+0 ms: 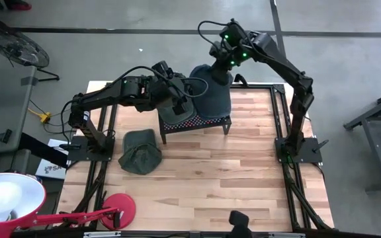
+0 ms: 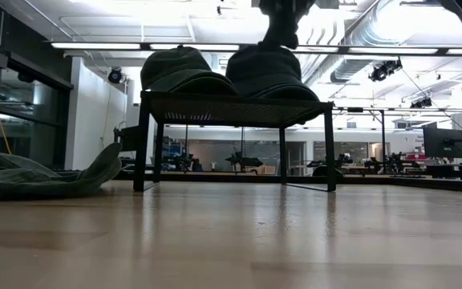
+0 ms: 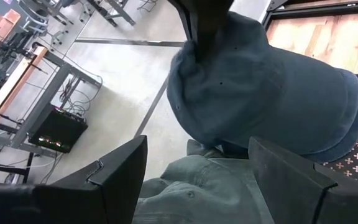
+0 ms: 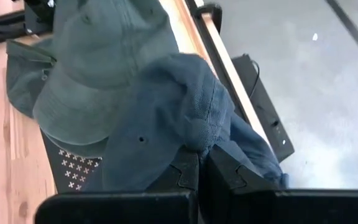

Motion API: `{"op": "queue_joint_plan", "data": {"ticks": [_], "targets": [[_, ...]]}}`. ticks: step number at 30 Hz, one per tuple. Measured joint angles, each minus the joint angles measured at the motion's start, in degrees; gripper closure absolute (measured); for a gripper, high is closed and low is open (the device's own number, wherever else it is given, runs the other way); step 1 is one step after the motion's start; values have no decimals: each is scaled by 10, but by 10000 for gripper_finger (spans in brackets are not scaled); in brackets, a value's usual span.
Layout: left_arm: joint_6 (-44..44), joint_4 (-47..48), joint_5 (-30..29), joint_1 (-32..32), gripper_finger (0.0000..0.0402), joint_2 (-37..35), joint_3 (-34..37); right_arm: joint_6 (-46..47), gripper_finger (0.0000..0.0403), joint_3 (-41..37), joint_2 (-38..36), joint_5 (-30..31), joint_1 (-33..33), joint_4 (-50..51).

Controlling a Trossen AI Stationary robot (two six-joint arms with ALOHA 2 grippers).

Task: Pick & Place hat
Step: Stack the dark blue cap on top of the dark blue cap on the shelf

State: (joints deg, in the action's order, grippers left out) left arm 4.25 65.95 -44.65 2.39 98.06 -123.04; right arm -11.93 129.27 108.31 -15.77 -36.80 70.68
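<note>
A dark blue cap (image 1: 215, 92) lies on a small black stand (image 1: 197, 125), with my right gripper (image 4: 199, 152) shut on it from the far side. Beside it on the stand sits a green cap (image 2: 179, 72), which also shows in the right wrist view (image 4: 98, 56). My left gripper (image 3: 197, 149) is open above the green cap (image 3: 197, 186), one finger on each side; whether it touches, I cannot tell. A second green hat (image 1: 139, 152) lies crumpled on the table left of the stand. My right gripper pinches a bunched fold of the blue cap's crown (image 4: 194, 134) at its far end between the two fingers. The fingers come from above (image 2: 283, 28). The cap's underside rests on the stand's top (image 2: 267, 80).
The stand's legs (image 2: 143, 144) rise from the middle of the table's far half. A red lamp base (image 1: 118, 208) and a white lamp head (image 1: 5, 198) sit at the near left corner. Black arm mounts (image 1: 88, 142) line both side edges. Bare wood (image 1: 217, 178) fills the near half.
</note>
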Motion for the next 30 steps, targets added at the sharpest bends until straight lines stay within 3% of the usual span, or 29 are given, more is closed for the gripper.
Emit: {"op": "queue_joint_plan", "data": {"ticks": [19, 24, 30], "targets": [[0, -3, -2, 0, 127, 0, 0, 44, 399, -9, 16, -9, 1, 32], [0, -3, -2, 0, 127, 0, 0, 44, 369, -9, 11, -7, 2, 32], [-1, -2, -2, 0, 127, 0, 0, 44, 301, -9, 1, -13, 2, 22]]}}
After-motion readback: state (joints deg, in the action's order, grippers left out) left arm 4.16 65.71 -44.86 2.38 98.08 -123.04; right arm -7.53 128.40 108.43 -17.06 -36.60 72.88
